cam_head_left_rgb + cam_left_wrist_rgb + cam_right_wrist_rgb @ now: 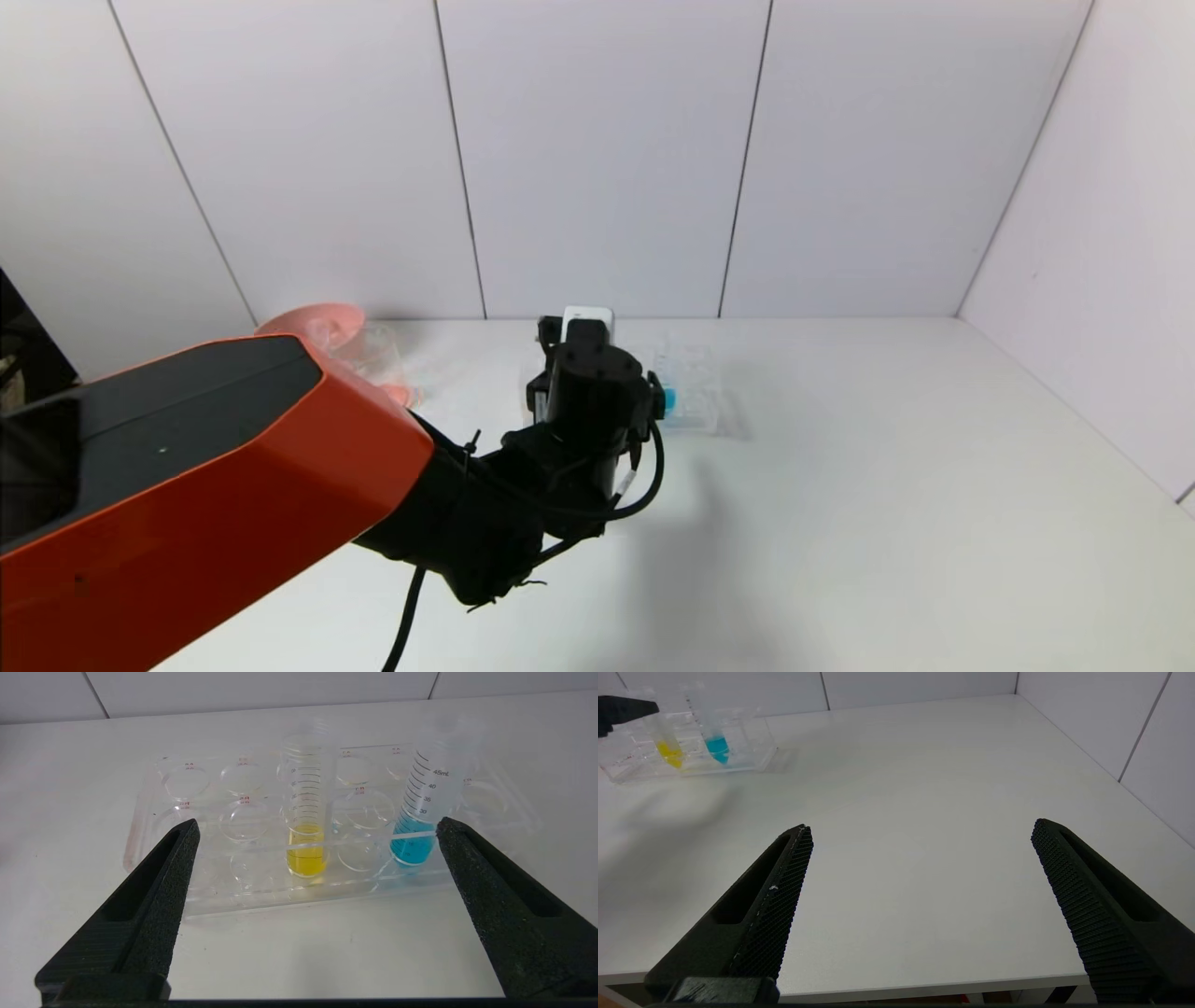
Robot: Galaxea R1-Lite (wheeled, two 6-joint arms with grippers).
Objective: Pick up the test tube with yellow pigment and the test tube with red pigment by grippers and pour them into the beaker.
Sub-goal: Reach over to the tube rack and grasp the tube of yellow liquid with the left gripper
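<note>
The test tube with yellow pigment (306,855) stands upright in a clear tube rack (154,812). It also shows in the right wrist view (669,752). My left gripper (317,826) is open and empty, level with the rack's near side, with the yellow tube centred between its jaws a short way ahead. In the head view the left gripper (586,369) covers most of the rack (695,406). The beaker (378,355) stands by the pink bowl, at the back left. My right gripper (920,828) is open and empty over the table's front edge. The test tube with red pigment is out of view.
A tube with blue liquid (413,842) stands in the same rack, beside the left gripper's jaw. A pink bowl (317,325) sits at the back left, partly behind the left arm's orange casing (187,467). White walls close in the table at the back and the right.
</note>
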